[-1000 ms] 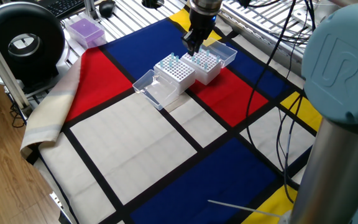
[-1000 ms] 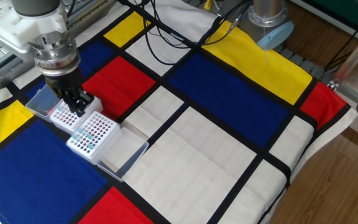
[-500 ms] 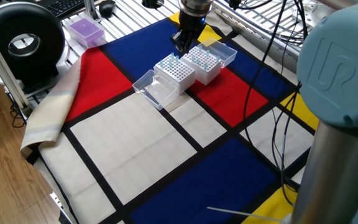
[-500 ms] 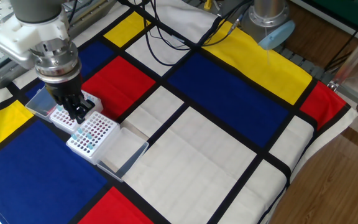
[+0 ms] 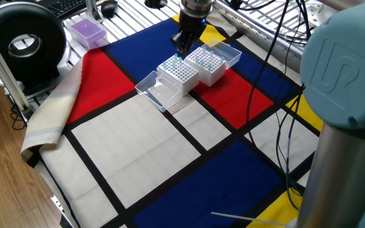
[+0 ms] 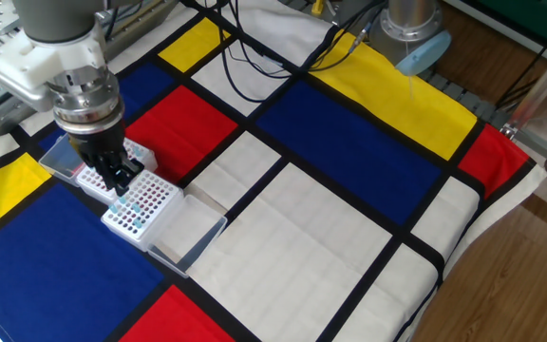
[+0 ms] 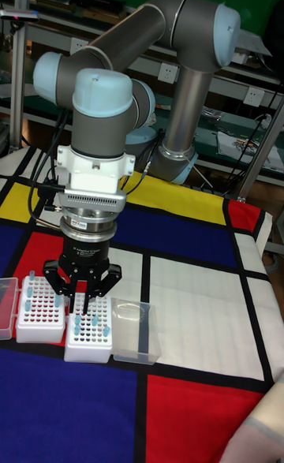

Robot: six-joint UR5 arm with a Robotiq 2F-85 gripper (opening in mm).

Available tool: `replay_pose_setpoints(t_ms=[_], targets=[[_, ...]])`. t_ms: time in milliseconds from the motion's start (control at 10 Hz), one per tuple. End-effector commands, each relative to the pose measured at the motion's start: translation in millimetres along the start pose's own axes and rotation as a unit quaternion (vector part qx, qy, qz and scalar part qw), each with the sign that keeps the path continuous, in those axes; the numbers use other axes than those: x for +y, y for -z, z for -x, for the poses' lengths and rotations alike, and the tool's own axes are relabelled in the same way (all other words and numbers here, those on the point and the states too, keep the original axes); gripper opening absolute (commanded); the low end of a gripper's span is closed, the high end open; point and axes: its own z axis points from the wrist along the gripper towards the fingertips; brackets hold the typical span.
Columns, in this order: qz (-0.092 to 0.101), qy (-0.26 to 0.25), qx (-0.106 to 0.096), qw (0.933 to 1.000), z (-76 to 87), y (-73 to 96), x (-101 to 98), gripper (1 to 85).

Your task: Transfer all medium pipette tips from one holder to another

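Note:
Two white racks stand side by side on the patterned cloth. The fuller rack [image 5: 206,63] [image 6: 98,173] [image 7: 39,307] holds several pale blue medium pipette tips [image 7: 38,296]. The other rack [image 5: 178,71] [image 6: 142,207] [image 7: 87,335] holds only a few tips [image 7: 93,322]. My gripper [image 5: 180,53] [image 6: 122,184] [image 7: 81,305] hangs just above the far edge of this emptier rack. Its fingers are partly closed, with no tip to be seen between them.
Each rack has a clear lid folded open beside it [image 5: 154,88] [image 5: 230,50] [image 7: 134,327]. A purple box [image 5: 86,30] and a black round device [image 5: 24,41] sit at the cloth's far left. Cables [image 6: 254,57] cross the back. The arm's base [image 5: 347,114] stands at the right.
The gripper has moved from above the fuller rack across to the emptier rack, still partly closed.

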Motion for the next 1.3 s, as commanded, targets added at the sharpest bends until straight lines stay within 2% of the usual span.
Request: replay_pose_setpoints(t_ms=[0, 1200], targets=[[0.004, -0.005, -0.009, 0.9999, 5.0, -6.8, 2.5, 26.3], [-0.003, -0.004, -0.015, 0.9999, 3.4, -20.9, 4.1, 25.7]])
